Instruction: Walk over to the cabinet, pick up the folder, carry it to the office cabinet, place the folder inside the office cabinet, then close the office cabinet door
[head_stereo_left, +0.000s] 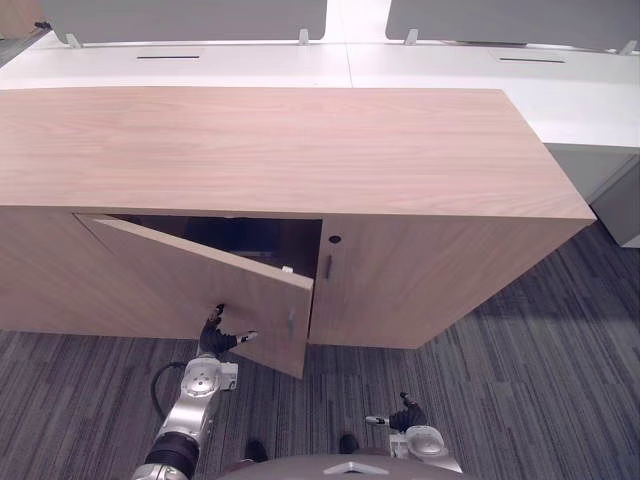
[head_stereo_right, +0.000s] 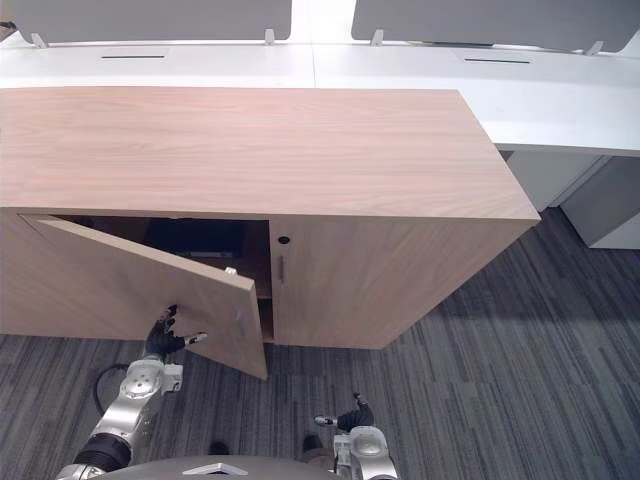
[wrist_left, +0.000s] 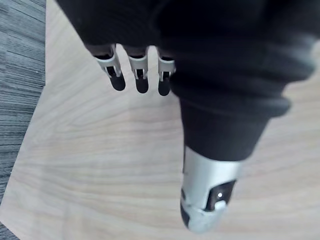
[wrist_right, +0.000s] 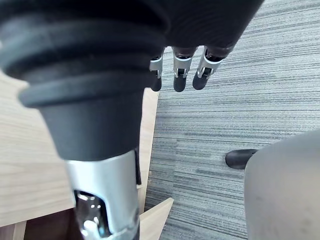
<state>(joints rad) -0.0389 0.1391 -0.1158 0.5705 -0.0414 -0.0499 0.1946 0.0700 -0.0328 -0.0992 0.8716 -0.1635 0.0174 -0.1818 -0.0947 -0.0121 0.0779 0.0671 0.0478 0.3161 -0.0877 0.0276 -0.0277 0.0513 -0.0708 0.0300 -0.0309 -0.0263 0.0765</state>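
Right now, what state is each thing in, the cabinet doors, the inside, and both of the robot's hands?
Left door: partly open, swung outward.
Right door: shut.
Cabinet inside: dark, contents cannot be told.
Left hand: open, fingers straight at the left door's outer face.
Right hand: open, hanging low over the carpet, holding nothing.

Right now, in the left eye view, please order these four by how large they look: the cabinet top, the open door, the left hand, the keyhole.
1. cabinet top
2. open door
3. left hand
4. keyhole
The hand is nearer the camera than the keyhole, but the difference is plain anyway.
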